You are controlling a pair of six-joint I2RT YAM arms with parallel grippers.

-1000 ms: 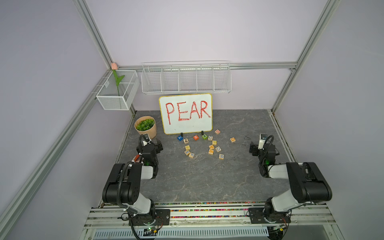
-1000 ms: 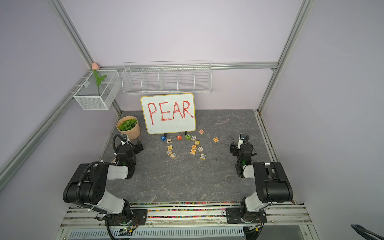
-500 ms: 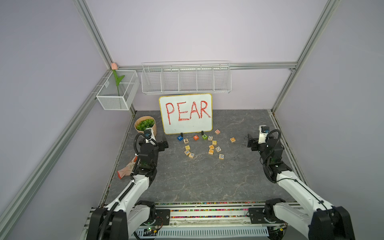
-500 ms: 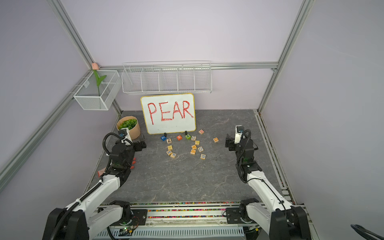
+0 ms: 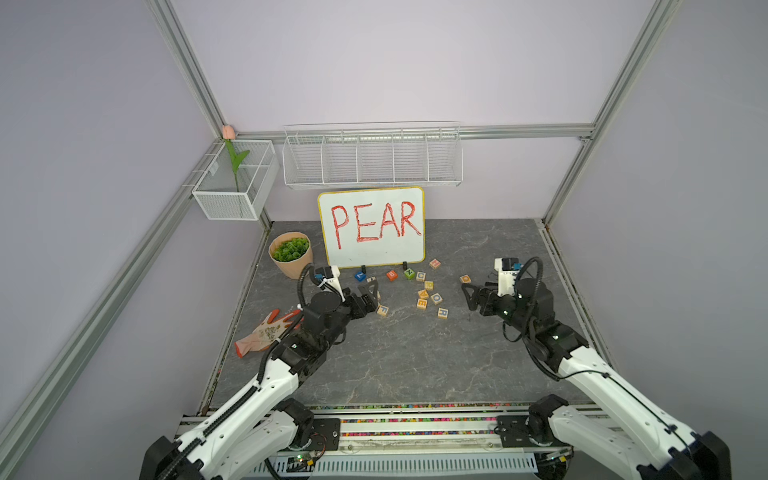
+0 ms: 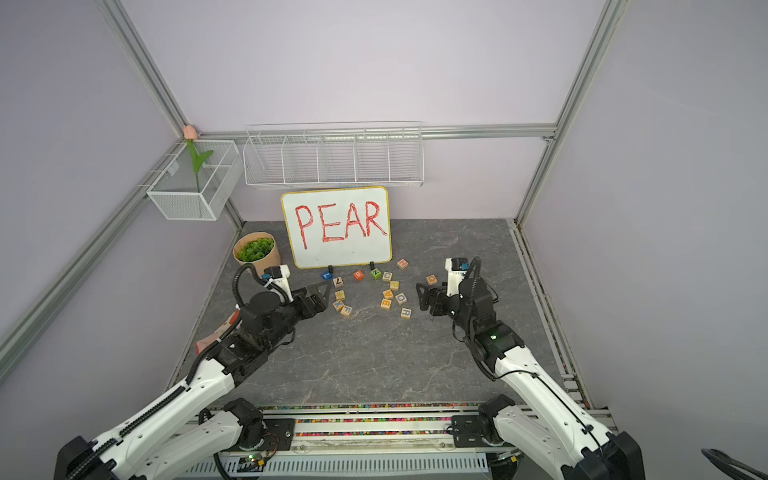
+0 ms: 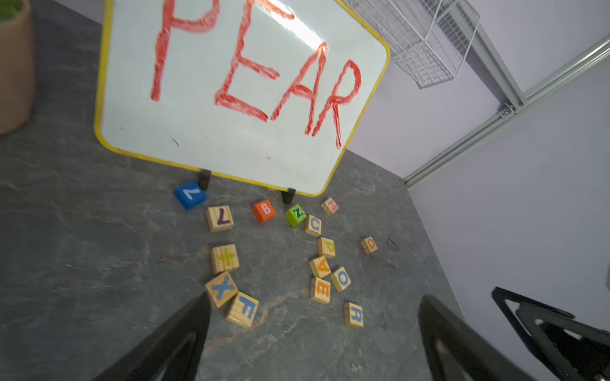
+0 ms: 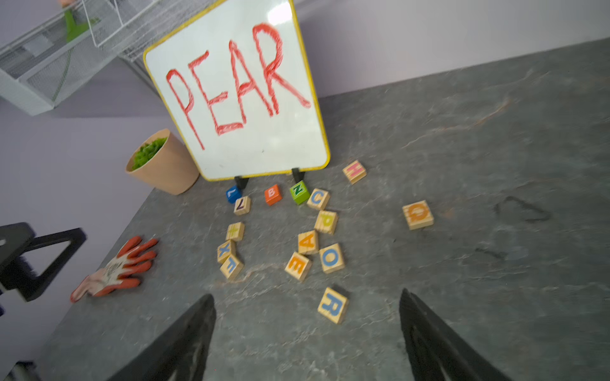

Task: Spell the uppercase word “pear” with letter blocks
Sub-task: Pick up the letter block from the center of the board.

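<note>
left gripper (image 6: 326, 296): I see its jaws spread wide with nothing between them. It hangs at the left edge of the block scatter. In the left wrist view one fingertip (image 7: 194, 313) lines up with the X block (image 7: 221, 289), and I cannot tell if they touch.
right gripper (image 5: 466, 298): the jaws are just as wide and empty, and I see them touching nothing, at the right edge of the scatter.
glove (image 8: 115, 267): orange and white, lying flat on the table (image 5: 407, 357) out by my left arm.
R block (image 8: 332, 305): the nearest to me of the four, blue letter up, lying alone and closer to the right gripper than to the left.
E block (image 8: 298, 265): orange letter, the next one back, just beside the O block (image 8: 331, 258).
A block (image 8: 308, 242): orange letter, just behind the E block.
P block (image 8: 326, 222): yellow letter, the farthest of the four, just in front of the C block (image 8: 318, 199).
the four together: a loose, crooked column running away from me, letters turned different ways, none in a gripper.
painted cubes: blue cube (image 8: 233, 194), orange cube (image 8: 273, 194) and green cube (image 8: 299, 192) sit in a row at the whiteboard's foot.
whiteboard (image 5: 374, 249): PEAR in red, yellow rim, upright on two black feet.
plant pot (image 5: 291, 268): just left of the whiteboard.
wire basket (image 5: 372, 160): on the back wall, farthest from me.
</note>
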